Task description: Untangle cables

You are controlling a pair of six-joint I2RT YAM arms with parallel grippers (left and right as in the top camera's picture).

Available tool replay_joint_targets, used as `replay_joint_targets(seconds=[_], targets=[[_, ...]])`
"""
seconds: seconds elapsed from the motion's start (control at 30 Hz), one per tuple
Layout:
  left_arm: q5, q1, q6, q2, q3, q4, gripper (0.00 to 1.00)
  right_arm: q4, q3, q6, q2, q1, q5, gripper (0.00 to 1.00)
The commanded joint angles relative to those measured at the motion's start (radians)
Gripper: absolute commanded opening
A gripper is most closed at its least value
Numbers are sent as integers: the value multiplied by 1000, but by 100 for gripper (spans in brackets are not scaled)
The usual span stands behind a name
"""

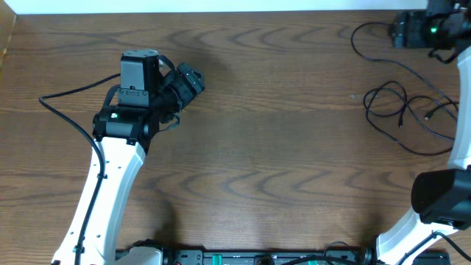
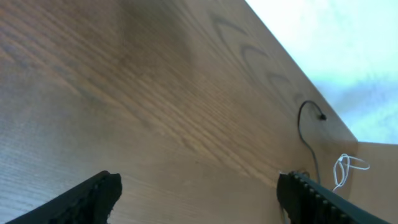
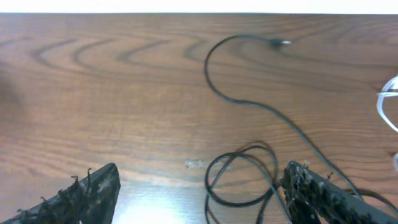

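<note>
I have both tools empty over the worktop. The right tool has its fingers spread wide with nothing between them. The left tool is spread the same way and holds nothing.

The cables all lie on the right side, so the right arm is clearly the nearer one. The left tool sits well apart from them, across a stretch of bare wood.

In the right wrist view, a black coil lies just ahead of the tool, inside the span of its fingers and closer to the right one. A long cord starts at a plug near the far edge. It bows left, then runs diagonally back toward me and right, passing just beside the coil and by the right finger. I can't tell whether it crosses over or under the coil. A white cord loops at the far right of that view, apart from the black ones.

I judge nothing is separated yet. My next move would be for the right tool to drop forward onto the coil and close across a strand. The main risk is pinching two strands at once.
</note>
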Motion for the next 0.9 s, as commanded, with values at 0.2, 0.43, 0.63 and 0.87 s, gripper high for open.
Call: replay_joint_targets(seconds=[0.2, 0.43, 0.63, 0.87], targets=[[-13, 1, 6, 4, 21, -14, 94, -24, -3, -26, 4, 31, 30, 85], [-13, 1, 6, 4, 21, -14, 95, -43, -3, -26, 2, 31, 30, 87], [-13, 1, 6, 4, 21, -14, 95, -72, -3, -26, -21, 45, 29, 89], [-13, 1, 6, 4, 21, -14, 95, -119, -3, -26, -96, 85, 29, 91]])
